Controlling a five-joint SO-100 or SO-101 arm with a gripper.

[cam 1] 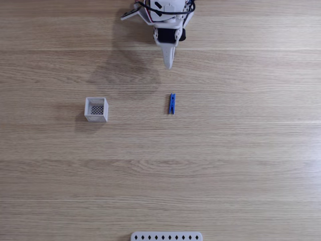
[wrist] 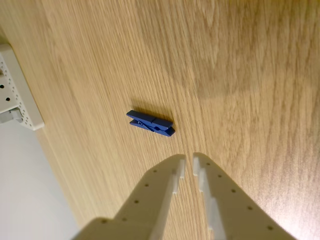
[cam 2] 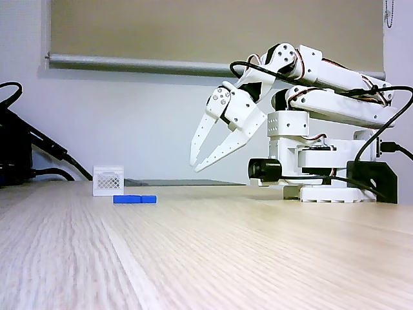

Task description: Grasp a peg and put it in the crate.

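In a fixed view from above, the blue peg (cam 1: 172,104) lies flat on the wooden table, pointing toward the arm. My gripper (cam 1: 169,63) hangs above the table short of it, toward the arm's base. The small white crate (cam 1: 95,118) stands well to the peg's left, with nothing inside. The wrist view has the peg (wrist: 150,123) just beyond my gripper (wrist: 189,161), whose white fingers (wrist: 165,185) are almost together with nothing between them. From the side, my gripper (cam 2: 195,166) is raised, angled down toward the peg (cam 2: 134,199), with the crate (cam 2: 108,181) behind the peg.
A long white strip (cam 1: 166,236) with diamond holes lies at the table edge opposite the arm; the strip (wrist: 22,97) appears at the left of the wrist view. The arm's base (cam 2: 322,168) stands at the right of the side view, dark equipment and cables (cam 2: 13,152) at its left.
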